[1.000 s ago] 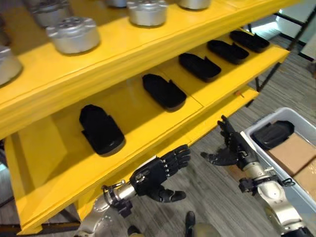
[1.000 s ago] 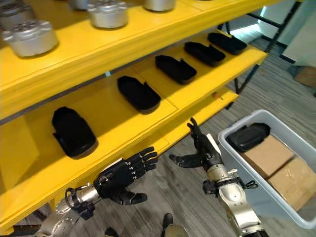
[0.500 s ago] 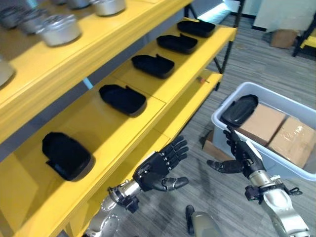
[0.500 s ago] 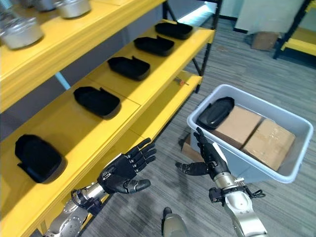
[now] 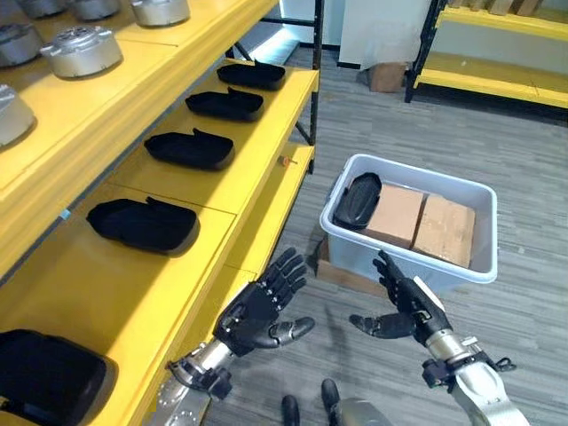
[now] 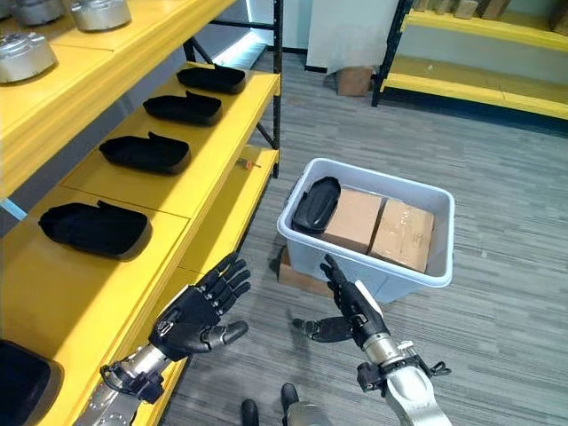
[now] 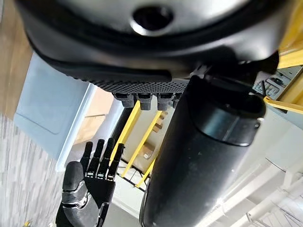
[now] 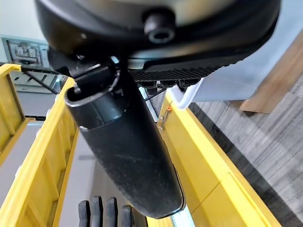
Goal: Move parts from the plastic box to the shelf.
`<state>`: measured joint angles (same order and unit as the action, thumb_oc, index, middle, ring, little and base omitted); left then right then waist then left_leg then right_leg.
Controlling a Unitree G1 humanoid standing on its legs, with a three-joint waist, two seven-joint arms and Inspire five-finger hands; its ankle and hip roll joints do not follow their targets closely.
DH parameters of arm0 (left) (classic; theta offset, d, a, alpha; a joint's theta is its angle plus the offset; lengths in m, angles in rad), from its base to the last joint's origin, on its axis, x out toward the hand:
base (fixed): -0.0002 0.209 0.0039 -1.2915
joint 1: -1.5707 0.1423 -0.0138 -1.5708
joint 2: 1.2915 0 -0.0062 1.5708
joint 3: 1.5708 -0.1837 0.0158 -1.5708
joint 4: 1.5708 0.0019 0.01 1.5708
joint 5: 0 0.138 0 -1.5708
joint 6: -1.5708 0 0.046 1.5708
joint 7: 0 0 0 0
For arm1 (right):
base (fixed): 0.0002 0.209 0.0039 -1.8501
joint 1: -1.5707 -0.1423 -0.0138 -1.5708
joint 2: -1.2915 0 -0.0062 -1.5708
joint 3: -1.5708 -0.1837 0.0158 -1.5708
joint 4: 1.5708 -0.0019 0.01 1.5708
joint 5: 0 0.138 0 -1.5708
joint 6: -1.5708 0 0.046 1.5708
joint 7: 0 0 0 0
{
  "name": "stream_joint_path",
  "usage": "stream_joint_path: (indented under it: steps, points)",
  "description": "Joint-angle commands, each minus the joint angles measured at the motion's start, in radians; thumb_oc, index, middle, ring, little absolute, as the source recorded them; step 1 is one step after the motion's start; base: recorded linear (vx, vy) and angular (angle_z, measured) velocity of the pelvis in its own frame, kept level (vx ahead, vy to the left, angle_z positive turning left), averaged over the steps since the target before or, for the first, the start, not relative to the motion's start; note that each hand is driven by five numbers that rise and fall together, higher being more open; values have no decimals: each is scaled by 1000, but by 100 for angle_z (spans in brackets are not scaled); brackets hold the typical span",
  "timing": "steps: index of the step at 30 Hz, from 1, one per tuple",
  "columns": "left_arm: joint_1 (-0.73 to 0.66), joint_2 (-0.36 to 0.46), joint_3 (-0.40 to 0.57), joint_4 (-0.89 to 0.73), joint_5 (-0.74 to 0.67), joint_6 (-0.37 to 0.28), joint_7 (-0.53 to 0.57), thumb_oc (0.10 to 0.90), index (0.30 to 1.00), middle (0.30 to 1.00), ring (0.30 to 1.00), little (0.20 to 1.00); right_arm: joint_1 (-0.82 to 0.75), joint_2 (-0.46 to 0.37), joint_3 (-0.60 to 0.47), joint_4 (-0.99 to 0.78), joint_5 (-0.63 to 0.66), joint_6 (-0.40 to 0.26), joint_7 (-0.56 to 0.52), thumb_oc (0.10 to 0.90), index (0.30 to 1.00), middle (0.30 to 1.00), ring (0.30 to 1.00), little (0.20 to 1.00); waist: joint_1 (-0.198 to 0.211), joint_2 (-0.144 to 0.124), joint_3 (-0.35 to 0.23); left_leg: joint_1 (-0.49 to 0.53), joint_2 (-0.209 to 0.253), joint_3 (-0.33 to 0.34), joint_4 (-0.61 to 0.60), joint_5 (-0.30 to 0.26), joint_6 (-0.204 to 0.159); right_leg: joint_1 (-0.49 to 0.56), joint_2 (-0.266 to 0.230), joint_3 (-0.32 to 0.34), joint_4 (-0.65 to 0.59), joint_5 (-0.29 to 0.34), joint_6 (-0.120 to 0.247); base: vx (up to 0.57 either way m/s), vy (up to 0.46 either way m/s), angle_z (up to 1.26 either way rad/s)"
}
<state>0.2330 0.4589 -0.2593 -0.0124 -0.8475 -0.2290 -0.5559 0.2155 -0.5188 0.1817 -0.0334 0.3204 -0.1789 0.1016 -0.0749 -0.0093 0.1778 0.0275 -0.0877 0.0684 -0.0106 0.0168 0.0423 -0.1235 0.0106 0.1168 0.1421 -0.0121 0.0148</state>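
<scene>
On the middle yellow shelf (image 5: 222,182), four black parts lie in a row, each apart from its neighbours: nearest part (image 5: 142,224), second part (image 5: 189,148), third part (image 5: 224,104), farthest part (image 5: 251,74). A fifth black part (image 5: 44,377) shows at the picture's lower left edge on the same level. One black part remains in the plastic box (image 5: 461,269), leaning against the box's left inner wall: remaining part (image 5: 356,200), beside two cardboard cartons (image 5: 424,222). Upper shelf (image 5: 115,89) carries silver metal discs (image 5: 82,51). By this evidence the task appears mostly done, with one part left to transfer.

Left hand (image 5: 257,312) hovers just off the shelf's front edge, fingers spread and straight, holding nothing. Right hand (image 5: 404,306) hovers above the floor just in front of the box, palm turned inward, fingers extended and thumb out, likewise empty. Both hands stand level with each other and near together, neither touching any part. The next step is probably a reach of the right hand into the box.
</scene>
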Motion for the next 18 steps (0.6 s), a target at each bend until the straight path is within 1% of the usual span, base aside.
stream_joint_path:
  steps: [1,2,4,5,6,7,8,9,10,11,12,13,14,15,16,18]
  points:
    - [-43,12,41,-112,37,-84,-40,900,1000,1000,1000,1000,-121,-33,-59,-60,1,-121,-2,900,1000,1000,1000,1000,22,-12,-54,-7,0,-130,-15,-48,-8,142,42,-40,-135,-14,27,31,128,-5]
    - [-52,17,36,-103,34,-91,-37,900,1000,1000,1000,1000,-133,-36,-56,-51,2,-119,-4,900,1000,1000,1000,1000,22,-10,-52,-5,5,-120,-17,-47,-5,137,44,-51,-94,-35,24,3,86,-4]
    - [-53,17,36,-103,33,-91,-38,900,1000,1000,1000,1000,-133,-36,-55,-51,1,-120,-4,900,1000,1000,1000,1000,22,-10,-52,-5,6,-120,-17,-47,-5,136,44,-52,-90,-37,24,-16,39,-12]
    - [-70,25,46,-93,33,-101,-20,900,1000,1000,1000,1000,-155,-30,-51,-43,-4,-121,-6,900,1000,1000,1000,1000,25,-5,-33,-6,18,-86,-8,-52,13,84,43,-109,96,-68,35,-60,36,-12]
    - [-77,28,50,-80,41,-117,-3,900,1000,1000,1000,1000,-165,-27,-48,-42,-2,-119,-11,900,1000,1000,1000,1000,26,-4,-18,-5,24,-71,-2,-54,20,48,40,-134,186,-63,44,-75,28,-14]
    - [-81,30,52,-72,41,-132,7,900,1000,1000,1000,1000,-170,-26,-47,-41,0,-116,-14,900,1000,1000,1000,1000,28,-7,-10,-4,25,-62,0,-54,24,29,36,-143,221,-63,48,-60,-19,-27]
    - [-87,27,61,-64,40,-138,14,900,1000,1000,1000,1000,-180,-20,-43,-34,-3,-119,-9,900,1000,1000,1000,1000,38,-9,3,-1,31,-44,6,-57,26,9,4,-186,270,-45,65,-33,-56,-52]
    - [-91,20,74,-55,42,-131,25,900,1000,1000,1000,1000,-196,-8,-38,-17,-26,-130,-7,900,1000,1000,1000,1000,51,-10,19,6,43,-21,9,-59,25,1,-40,-223,283,-24,82,-18,-47,-51]
    - [-91,20,74,-55,42,-131,25,900,1000,1000,1000,1000,-196,-8,-37,-17,-26,-130,-7,900,1000,1000,1000,1000,51,-10,20,8,42,-20,9,-59,25,2,-41,-223,284,-25,83,17,-145,-59]
    - [-92,14,86,-50,58,-130,44,900,1000,1000,1000,1000,-213,1,-34,-1,-67,-141,-25,900,1000,1000,1000,1000,64,-13,29,21,58,0,4,-58,17,9,-94,-243,223,0,99,40,-172,-78]
    - [-90,13,90,-49,72,-119,48,900,1000,1000,1000,1000,-220,0,-33,2,-82,-139,-36,900,1000,1000,1000,1000,67,-12,35,37,69,5,-3,-58,11,29,-110,-240,176,7,104,49,-196,-81]
    - [-89,15,89,-49,75,-117,50,900,1000,1000,1000,1000,-221,0,-33,1,-86,-138,-40,900,1000,1000,1000,1000,66,-13,37,43,73,4,-5,-59,9,38,-114,-235,155,11,106,71,-213,-85]
    - [-88,21,85,-47,85,-111,53,900,1000,1000,1000,1000,-223,-1,-33,-4,-101,-134,-63,900,1000,1000,1000,1000,61,-14,34,55,86,-4,-14,-60,0,59,-133,-209,75,30,115,81,-215,-54]
    - [-88,26,82,-47,80,-106,54,900,1000,1000,1000,1000,-221,-4,-36,-10,-109,-128,-73,900,1000,1000,1000,1000,57,-14,31,63,95,-10,-21,-62,-6,76,-143,-193,23,38,122,124,-316,-41]
    - [-84,30,82,-44,69,-103,51,900,1000,1000,1000,1000,-221,-4,-39,-15,-126,-121,-87,900,1000,1000,1000,1000,53,-14,24,76,106,-11,-35,-65,-16,84,-165,-173,-42,65,136,111,-249,-15]
    - [-72,36,90,-48,65,-100,42,900,1000,1000,1000,1000,-229,0,-35,-16,-134,-109,-92,900,1000,1000,1000,1000,55,-14,22,108,127,11,-57,-69,-30,82,-192,-178,-91,113,157,161,-370,-5]
